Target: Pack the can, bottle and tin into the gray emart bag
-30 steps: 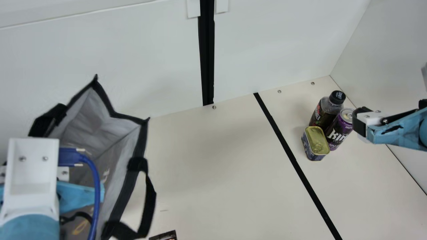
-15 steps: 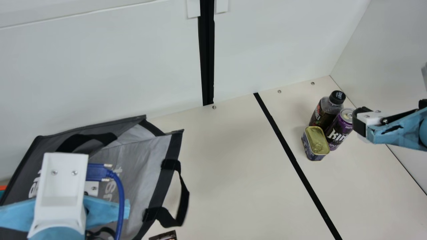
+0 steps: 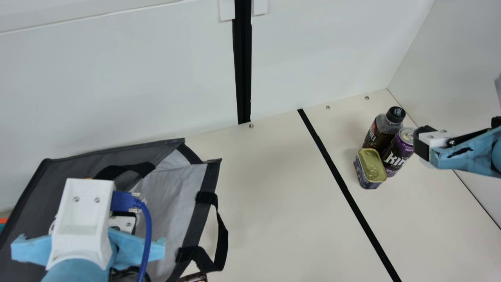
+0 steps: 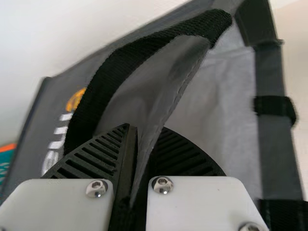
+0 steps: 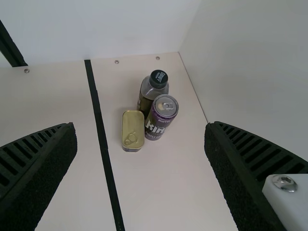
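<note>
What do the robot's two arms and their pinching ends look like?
My left arm has light blue parts, a white housing with screws, and a blue cable. My right arm has light blue and white parts with black marks. The left gripper and right gripper both have black ribbed fingers.

Bag (image 3: 208,182) out left on the table (image 3: 274,203), bottle (image 3: 379,136) away to the right at the far end, can (image 3: 397,152) right there before it, tin (image 3: 370,166) tucked in at the can's left.
</note>
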### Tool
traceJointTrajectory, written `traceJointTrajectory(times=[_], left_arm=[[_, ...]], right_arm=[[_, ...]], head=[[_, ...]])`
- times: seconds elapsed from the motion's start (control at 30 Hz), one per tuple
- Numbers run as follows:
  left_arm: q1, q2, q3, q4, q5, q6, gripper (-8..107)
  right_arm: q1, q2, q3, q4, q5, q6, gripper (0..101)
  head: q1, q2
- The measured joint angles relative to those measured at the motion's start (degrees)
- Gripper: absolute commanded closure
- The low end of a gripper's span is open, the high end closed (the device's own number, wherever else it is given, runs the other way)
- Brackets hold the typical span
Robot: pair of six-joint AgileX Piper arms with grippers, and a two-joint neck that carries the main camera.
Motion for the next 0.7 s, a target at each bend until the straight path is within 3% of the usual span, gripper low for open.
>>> traceJointTrajectory(times=[0.7], left_arm=[[10.71, 3.63, -2.24, -28.9, -10.46, 16.08, 89]], right_arm=[[0.0, 0.0, 0.0, 0.0, 0.0, 0.0, 10]], head=[[0.0, 0.0]])
